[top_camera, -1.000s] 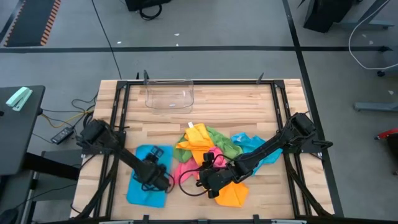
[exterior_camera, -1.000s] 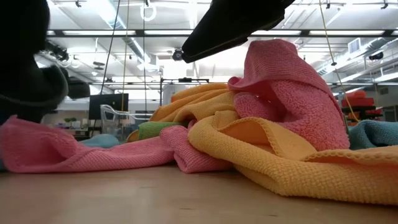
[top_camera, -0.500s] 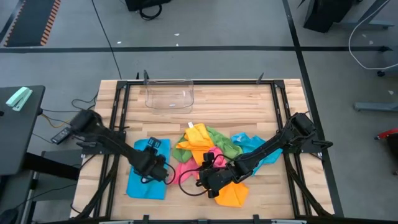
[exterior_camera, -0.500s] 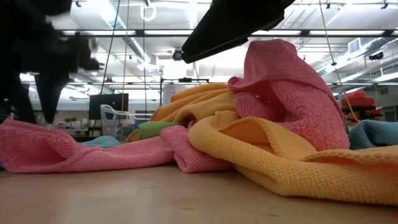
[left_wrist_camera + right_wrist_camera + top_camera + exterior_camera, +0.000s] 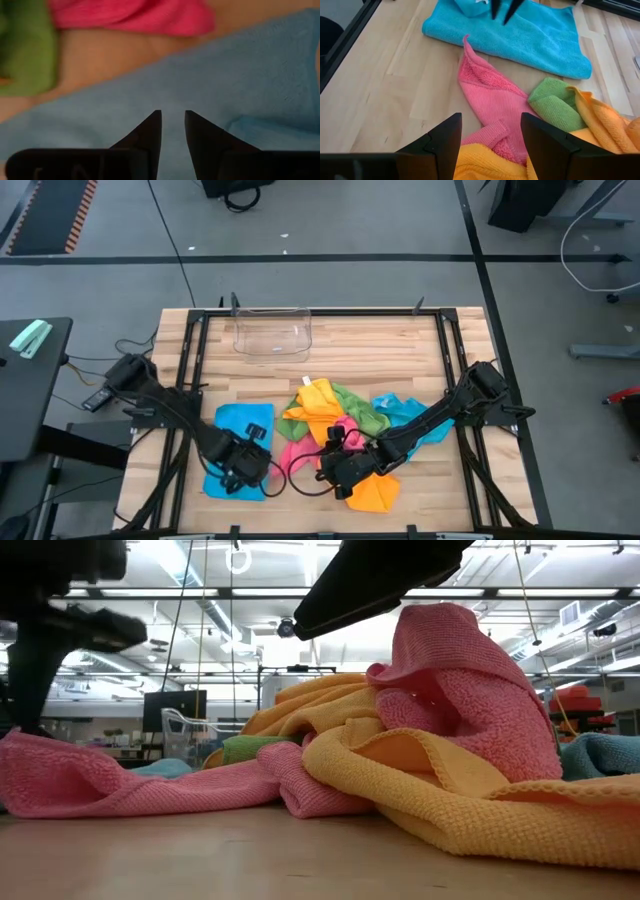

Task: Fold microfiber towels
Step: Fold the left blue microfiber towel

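Observation:
A blue towel (image 5: 240, 425) lies spread flat on the table's left part. My left gripper (image 5: 238, 470) hangs just above its near half, pointing steeply down. In the left wrist view (image 5: 173, 117) a narrow gap shows between the fingertips, with nothing in it. To the right is a heap of pink (image 5: 295, 452), orange (image 5: 375, 492), green (image 5: 355, 412) and blue (image 5: 400, 412) towels. My right gripper (image 5: 491, 125) stands open over the heap's near side, its fingers in the air above the cloth. My right gripper has nothing between its half-open fingers, which slant down from the table's right. Neither finger touches the cloth. My left gripper touches nothing.
A clear plastic bin (image 5: 272, 335) stands at the far edge, left of centre. Black frame rails (image 5: 195, 370) run along the table's left and right sides. Bare wood (image 5: 380, 350) lies between the bin and the heap.
My left gripper has risen off the blue towel and tipped to point more steeply down. The blue towel stays lying flat. The right arm has kept still.

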`<state>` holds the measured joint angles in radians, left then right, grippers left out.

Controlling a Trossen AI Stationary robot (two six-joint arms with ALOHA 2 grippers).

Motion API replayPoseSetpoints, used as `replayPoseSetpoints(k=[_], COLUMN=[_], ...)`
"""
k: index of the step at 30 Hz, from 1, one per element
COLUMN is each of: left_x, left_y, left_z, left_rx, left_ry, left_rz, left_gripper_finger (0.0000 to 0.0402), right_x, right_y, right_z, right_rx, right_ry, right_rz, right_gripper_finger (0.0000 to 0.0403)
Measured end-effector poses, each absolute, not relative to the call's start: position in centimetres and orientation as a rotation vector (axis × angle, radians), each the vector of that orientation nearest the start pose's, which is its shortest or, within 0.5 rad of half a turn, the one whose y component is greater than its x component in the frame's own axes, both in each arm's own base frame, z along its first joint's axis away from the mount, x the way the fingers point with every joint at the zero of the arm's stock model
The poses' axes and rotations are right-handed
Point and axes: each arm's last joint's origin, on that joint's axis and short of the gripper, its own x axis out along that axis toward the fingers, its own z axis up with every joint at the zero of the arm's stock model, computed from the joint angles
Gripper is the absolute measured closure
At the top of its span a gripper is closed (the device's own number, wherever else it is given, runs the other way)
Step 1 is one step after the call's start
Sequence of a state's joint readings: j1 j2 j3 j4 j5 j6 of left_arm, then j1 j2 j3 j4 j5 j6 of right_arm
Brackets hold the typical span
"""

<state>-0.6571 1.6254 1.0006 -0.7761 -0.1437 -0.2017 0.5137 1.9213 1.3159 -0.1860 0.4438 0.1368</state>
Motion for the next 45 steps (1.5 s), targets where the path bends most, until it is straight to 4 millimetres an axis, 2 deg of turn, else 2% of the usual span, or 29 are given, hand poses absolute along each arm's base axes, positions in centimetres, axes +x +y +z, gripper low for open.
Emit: replayPoseSetpoints(k=[4,7,12,18,23,28,32,35,38,42,45], left_x=[22.7,22.4,22.1,21.6,20.2,19.7,18.8,17.8,17.3,17.3,17.7], left_y=[-18.1,-18.6,-18.9,-19.9,-21.1,-21.4,-22.1,-22.7,-23.0,-23.1,-23.5], left_z=[16.0,15.6,15.8,16.9,17.2,17.1,17.0,16.9,16.9,16.9,17.3], left_rx=[0.362,0.333,0.183,-0.085,-0.207,-0.208,-0.068,0.017,0.020,-0.018,0.002], left_ry=[1.391,1.438,1.525,1.675,1.797,1.820,1.763,1.755,1.767,1.773,1.784], left_rz=[-0.336,-0.386,-0.442,-0.509,-0.485,-0.461,-0.484,-0.470,-0.437,-0.390,-0.361], left_gripper_finger=[0.0309,0.0314,0.0323,0.0332,0.0339,0.0348,0.0349,0.0330,0.0292,0.0240,0.0228], right_x=[36.5,36.5,36.5,36.5,36.4,36.4,36.4,36.4,36.4,36.4,36.4], right_y=[19.2,19.2,19.2,19.3,19.4,19.4,19.4,19.4,19.4,19.4,19.4], right_z=[19.5,19.5,19.5,19.5,19.5,19.5,19.5,19.5,19.5,19.5,19.5], right_rx=[-0.232,-0.232,-0.232,-0.232,-0.234,-0.234,-0.234,-0.233,-0.232,-0.231,-0.231], right_ry=[0.703,0.702,0.702,0.702,0.701,0.701,0.701,0.701,0.701,0.701,0.701], right_rz=[0.018,0.019,0.019,0.019,0.023,0.024,0.023,0.023,0.023,0.022,0.022], right_gripper_finger=[0.0190,0.0190,0.0190,0.0190,0.0190,0.0190,0.0190,0.0190,0.0190,0.0190,0.0190])
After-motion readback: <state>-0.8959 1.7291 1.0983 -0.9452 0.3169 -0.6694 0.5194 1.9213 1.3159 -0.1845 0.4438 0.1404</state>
